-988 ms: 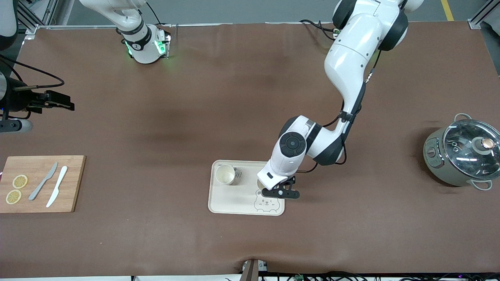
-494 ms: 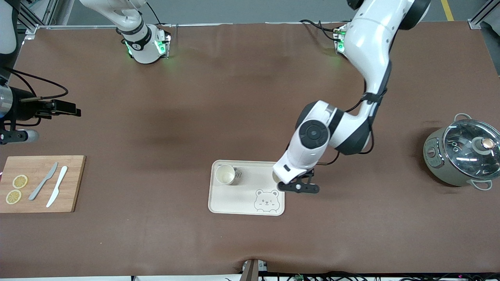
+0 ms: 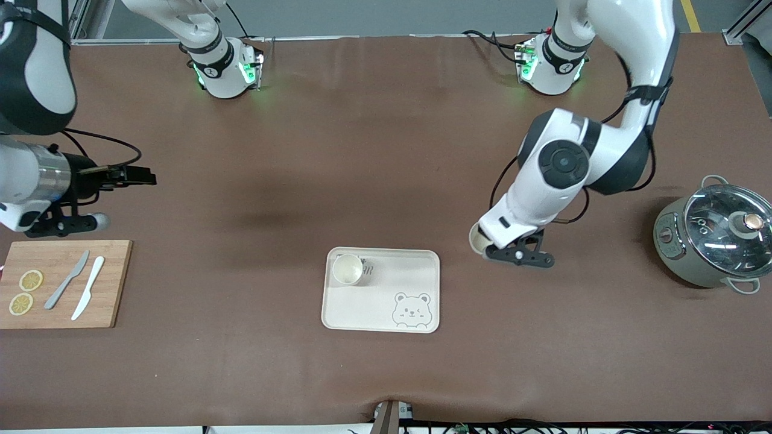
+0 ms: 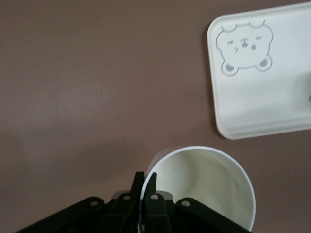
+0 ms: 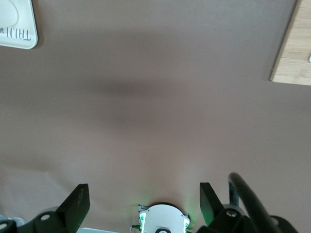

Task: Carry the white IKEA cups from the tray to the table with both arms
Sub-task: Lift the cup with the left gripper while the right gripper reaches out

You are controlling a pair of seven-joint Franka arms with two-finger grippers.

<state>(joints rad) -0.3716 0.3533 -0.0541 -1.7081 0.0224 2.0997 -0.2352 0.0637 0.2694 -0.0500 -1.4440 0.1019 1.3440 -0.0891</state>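
One white cup (image 3: 348, 269) stands upright on the bear-printed tray (image 3: 386, 313), in the corner away from the bear. My left gripper (image 3: 486, 247) is shut on the rim of the second white cup (image 3: 477, 239) and holds it over the bare table beside the tray, toward the left arm's end. In the left wrist view the fingers (image 4: 151, 183) pinch the wall of that cup (image 4: 209, 182), one inside and one outside, with the tray (image 4: 262, 107) off to one side. My right gripper (image 3: 137, 176) is open and empty over the table at the right arm's end; its fingers (image 5: 77, 201) stand wide apart.
A grey-green pot with a glass lid (image 3: 715, 235) stands at the left arm's end. A wooden cutting board (image 3: 108, 301) with two knives (image 3: 67, 279) and lemon slices (image 3: 30, 280) lies at the right arm's end.
My left gripper has carried the cup from over the tray's bear corner off the tray toward the left arm's end. My right gripper has moved a little toward the table's middle.
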